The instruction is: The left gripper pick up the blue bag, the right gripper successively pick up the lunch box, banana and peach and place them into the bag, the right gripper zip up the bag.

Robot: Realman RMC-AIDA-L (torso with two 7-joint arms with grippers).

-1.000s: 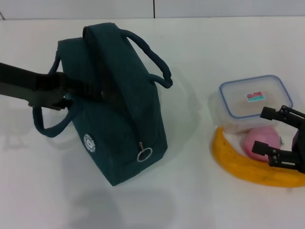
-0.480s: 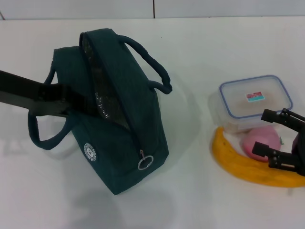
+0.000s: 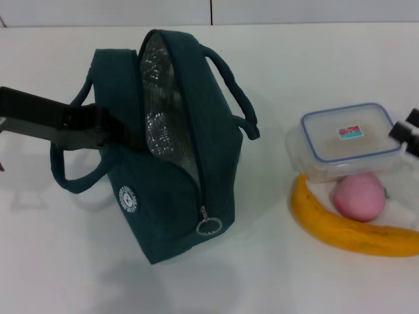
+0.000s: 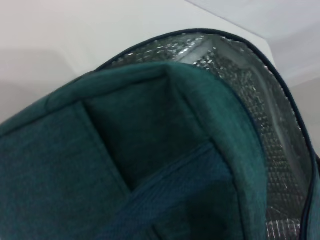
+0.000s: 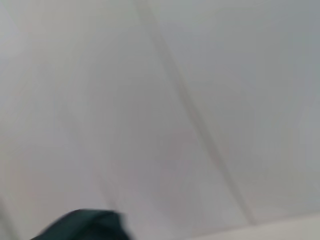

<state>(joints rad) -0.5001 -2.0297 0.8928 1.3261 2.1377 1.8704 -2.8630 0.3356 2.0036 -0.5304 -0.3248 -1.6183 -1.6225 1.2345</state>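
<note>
The blue bag (image 3: 190,190) is dark teal and stands on the white table, left of centre. Its top gapes open and shows the silver lining (image 3: 167,111). My left gripper (image 3: 105,127) is shut on the bag's left side wall. The left wrist view is filled with the bag's fabric (image 4: 100,165) and lining (image 4: 260,100). The clear lunch box (image 3: 350,140) with a blue-rimmed lid sits at the right. The pink peach (image 3: 358,197) and the yellow banana (image 3: 340,229) lie just in front of it. My right gripper (image 3: 409,134) shows only at the right edge, beside the lunch box.
The zipper's ring pull (image 3: 209,226) hangs at the bag's near end. Two looped handles (image 3: 232,85) stick out on either side. A corner of the bag (image 5: 80,225) shows in the right wrist view. The table's back edge (image 3: 314,25) meets the wall.
The bag's mouth has been pulled wide open and the bag has shifted right. My right gripper has drawn back from over the peach to the right edge of the view.
</note>
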